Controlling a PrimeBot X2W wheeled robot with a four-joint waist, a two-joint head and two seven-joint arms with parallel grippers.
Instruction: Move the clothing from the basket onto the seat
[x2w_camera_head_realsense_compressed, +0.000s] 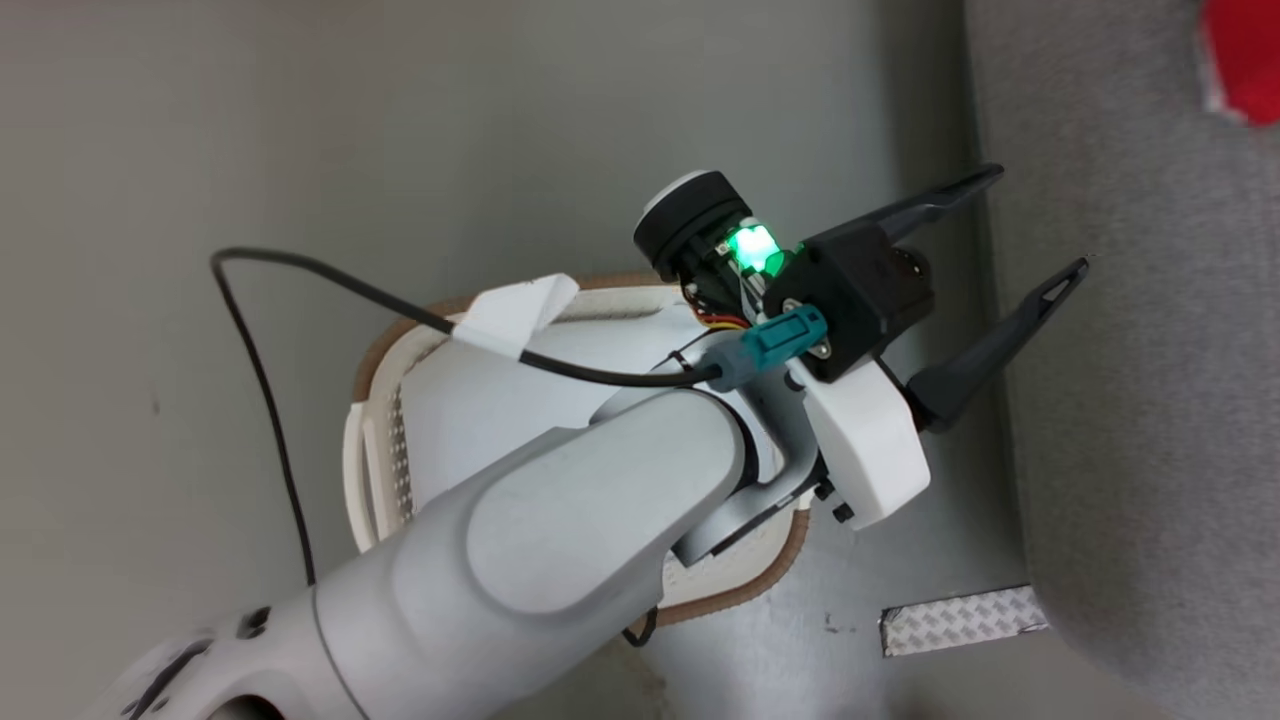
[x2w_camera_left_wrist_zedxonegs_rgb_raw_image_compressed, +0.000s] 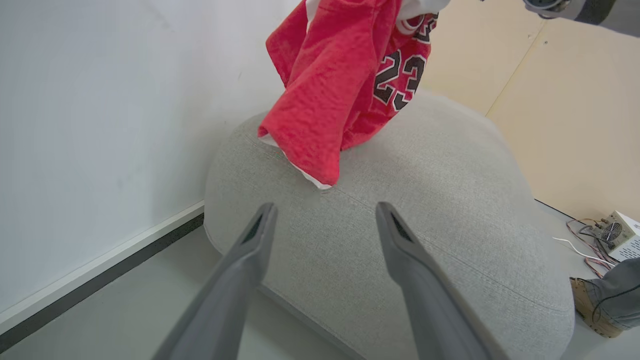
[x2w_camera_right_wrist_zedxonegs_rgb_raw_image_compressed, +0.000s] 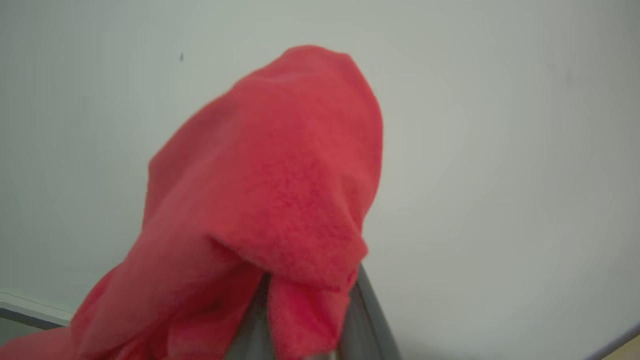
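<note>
Red clothing (x2w_camera_right_wrist_zedxonegs_rgb_raw_image_compressed: 270, 190) pinched in my right gripper (x2w_camera_right_wrist_zedxonegs_rgb_raw_image_compressed: 307, 310) hangs over the rounded end of the seat (x2w_camera_left_wrist_zedxonegs_rgb_raw_image_compressed: 425, 250), left gripper (x2w_camera_left_wrist_zedxonegs_rgb_raw_image_compressed: 325, 207) gaping empty; lowering and letting go should follow.

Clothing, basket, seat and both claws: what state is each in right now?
clothing: out of the basket, hanging over the seat, lower edge seemingly touching it.
seat: clothing dangling over it, not yet released.
basket: upright on the floor, partly hidden under the left arm; no red visible inside.
left claw: open, holding nothing, pointing at the seat.
right claw: shut on the clothing.
</note>
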